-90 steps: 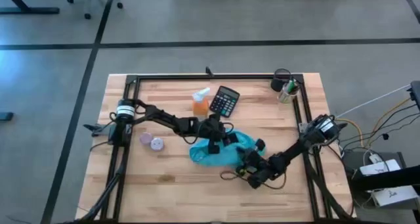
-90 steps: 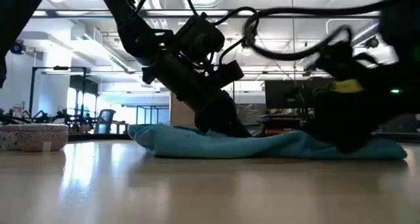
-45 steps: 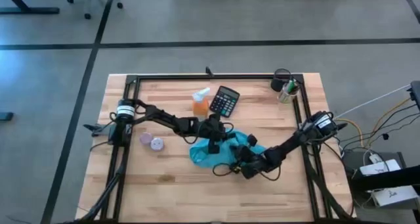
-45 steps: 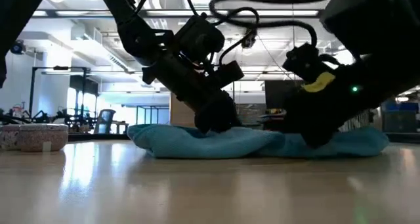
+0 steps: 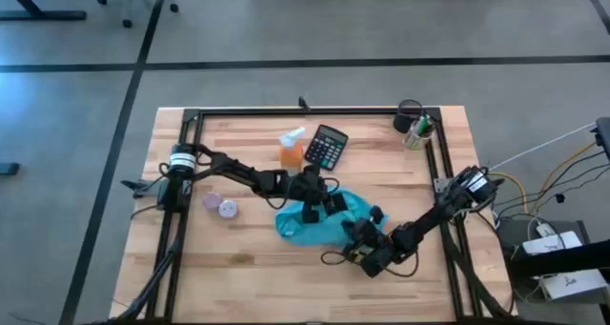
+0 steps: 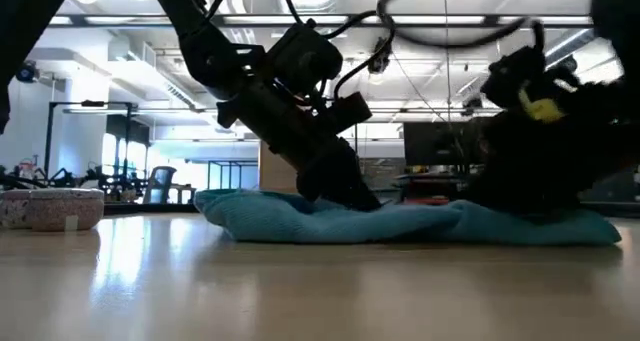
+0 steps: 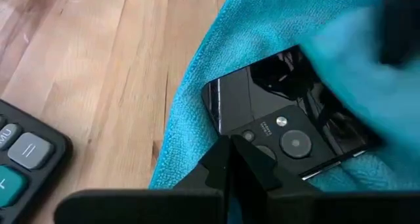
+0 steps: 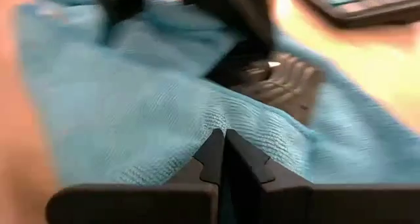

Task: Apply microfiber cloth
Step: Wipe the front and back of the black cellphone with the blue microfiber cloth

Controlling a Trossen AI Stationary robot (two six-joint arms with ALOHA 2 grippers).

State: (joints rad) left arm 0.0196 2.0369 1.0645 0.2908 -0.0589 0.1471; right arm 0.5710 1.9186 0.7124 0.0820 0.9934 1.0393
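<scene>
The turquoise microfiber cloth [image 5: 297, 228] lies crumpled on the wooden table's middle, partly wrapped over a black phone [image 7: 289, 112] that rests on it. My left gripper [image 5: 312, 211] stands shut at the phone's camera end, over the cloth's far part. My right gripper [image 5: 355, 241] is shut on the cloth's right near part [image 8: 131, 112], close to the phone [image 8: 275, 76]. My left gripper presses its shut fingertips [image 7: 226, 159] down on the phone's edge [image 7: 237, 137] at the camera end, slanting down from the table's left. The phone lies flat on the cloth. My right gripper has a raised fold of the cloth [image 8: 226, 115] at its shut fingertips, coming low from the table's right near side. The cloth lies slack on the table [image 6: 400, 221].
A black calculator [image 5: 326, 147] and an orange spray bottle [image 5: 292, 149] stand just beyond the cloth. Two small round tins [image 5: 220, 205] lie to the left, a pen cup [image 5: 416, 130] at the far right corner. A black frame [image 5: 286, 112] rims the table.
My right gripper has slid toward the table's left with the cloth's right part, bunching it against the phone, then drawn back toward the right near side, spreading that part flat again. The cloth's left part stayed where it was.
</scene>
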